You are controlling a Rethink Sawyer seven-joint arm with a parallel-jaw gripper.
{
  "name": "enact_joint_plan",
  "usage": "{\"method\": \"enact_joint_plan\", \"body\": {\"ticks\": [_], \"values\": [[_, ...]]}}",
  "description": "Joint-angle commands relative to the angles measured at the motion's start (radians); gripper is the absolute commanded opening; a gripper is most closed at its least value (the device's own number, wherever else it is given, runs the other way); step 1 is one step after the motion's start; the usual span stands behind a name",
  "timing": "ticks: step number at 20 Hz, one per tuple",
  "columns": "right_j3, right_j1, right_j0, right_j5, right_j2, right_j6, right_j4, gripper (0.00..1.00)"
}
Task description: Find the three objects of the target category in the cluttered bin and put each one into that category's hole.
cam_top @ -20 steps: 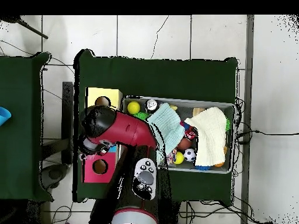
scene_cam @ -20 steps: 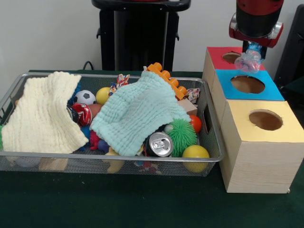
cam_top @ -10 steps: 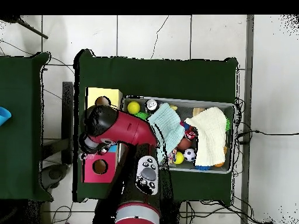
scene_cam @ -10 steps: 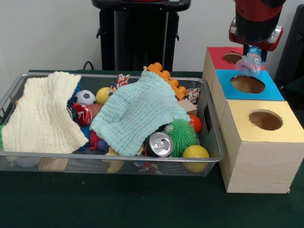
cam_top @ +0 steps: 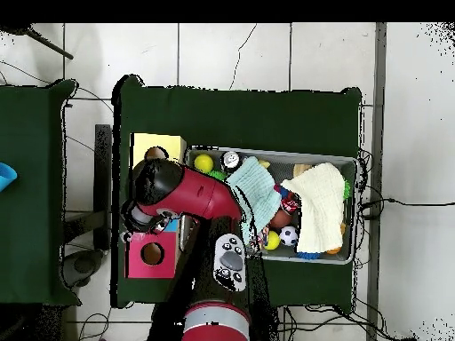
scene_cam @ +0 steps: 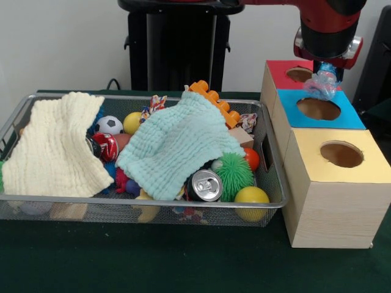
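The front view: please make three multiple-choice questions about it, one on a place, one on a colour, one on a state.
1. Where is the plastic bottle?
A. above the blue-topped box
B. inside the wire basket
C. on the yellow-topped box

2. What colour is the cloth in the middle of the basket?
A. red
B. pale green
C. black

3. How is the bottle?
A. lying on the table
B. held up by the claw
C. under a cloth

Answers:
1 A: the bottle hangs over the blue-topped box.
2 B: the cloth in the basket is pale green.
3 B: the claw grips it.
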Motion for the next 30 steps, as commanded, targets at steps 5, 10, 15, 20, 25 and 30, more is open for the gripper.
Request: {"method": "enact_joint_plan", "body": {"ticks": [5, 10, 15, 20, 25, 30], "values": [[0.042, 0.062, -0.047, -0.058, 0.092, 0.098, 0.005, 0.0], [0.017, 0.076, -0.058, -0.039, 0.097, 0.089, -0.005, 0.0], [-0.013, 0.1, -0.068, -0.046, 0.094, 0.078, -0.023, 0.0], [-0.039, 0.117, -0.078, -0.051, 0.089, 0.074, -0.038, 0.0], [-0.072, 0.135, -0.078, -0.085, 0.075, 0.07, -0.061, 0.0], [-0.108, 0.158, -0.089, -0.079, 0.072, 0.068, -0.071, 0.0]]}}
